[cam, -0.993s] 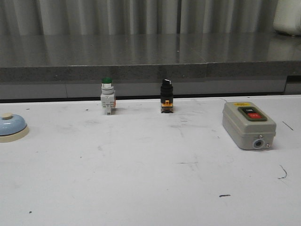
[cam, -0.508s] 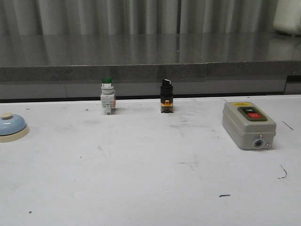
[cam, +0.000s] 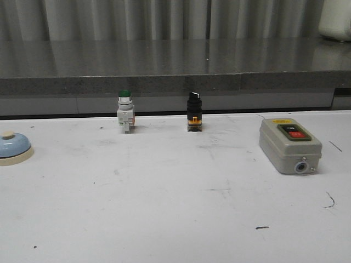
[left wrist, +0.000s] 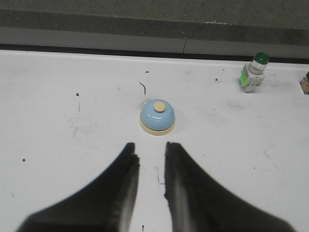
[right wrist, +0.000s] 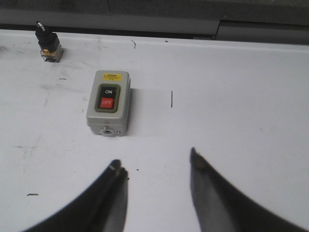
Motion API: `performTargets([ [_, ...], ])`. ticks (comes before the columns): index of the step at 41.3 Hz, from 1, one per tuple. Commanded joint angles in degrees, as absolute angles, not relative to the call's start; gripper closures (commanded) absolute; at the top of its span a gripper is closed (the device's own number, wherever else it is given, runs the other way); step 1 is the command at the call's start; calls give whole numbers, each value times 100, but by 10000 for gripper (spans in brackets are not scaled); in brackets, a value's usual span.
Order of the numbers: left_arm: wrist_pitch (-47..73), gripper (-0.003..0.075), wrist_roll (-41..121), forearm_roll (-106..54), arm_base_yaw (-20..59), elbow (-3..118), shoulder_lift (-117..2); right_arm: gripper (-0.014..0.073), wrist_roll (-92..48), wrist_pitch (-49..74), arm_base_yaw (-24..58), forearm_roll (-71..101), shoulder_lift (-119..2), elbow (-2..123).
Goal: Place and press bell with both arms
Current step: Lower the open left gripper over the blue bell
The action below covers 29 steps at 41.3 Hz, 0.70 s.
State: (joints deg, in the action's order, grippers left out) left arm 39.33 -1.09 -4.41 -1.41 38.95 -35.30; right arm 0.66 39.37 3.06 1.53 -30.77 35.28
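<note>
Bell point(cam: 13, 147) sits at the left of the front view, untouched. Left claw point(left wrist: 151, 159) hovers near it, fingers narrow, empty. Right claw point(right wrist: 157, 179) wide, empty, by the switch box point(right wrist: 108, 103). Risk: the narrow gap probably won't clear the dome and would shove the bell across the table.

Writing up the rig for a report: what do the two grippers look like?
Both grippers, left and right, show only as two dark, near-black tapering fingers with lighter grey inner faces. The front view shows neither arm, and no cables or markings can be seen.
</note>
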Motion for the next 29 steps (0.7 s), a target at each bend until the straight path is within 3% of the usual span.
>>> performTargets([
  [1, 3468, 299, -93, -504, -148, 4045, -3558, 79, 0, 3591, 315, 69, -3152, 3692],
  [5, 3468, 215, -93, -504, -148, 4045, -3568, 74, 0, 3591, 315, 69, -3152, 3692],
  [18, 3468, 213, 0, -436, 513, 4262, -4729, 74, 0, 3591, 315, 69, -3152, 3692],
  [29, 3603, 143, -39, -354, 644, 5023, -6509, 74, 0, 3591, 315, 69, -3152, 3692],
])
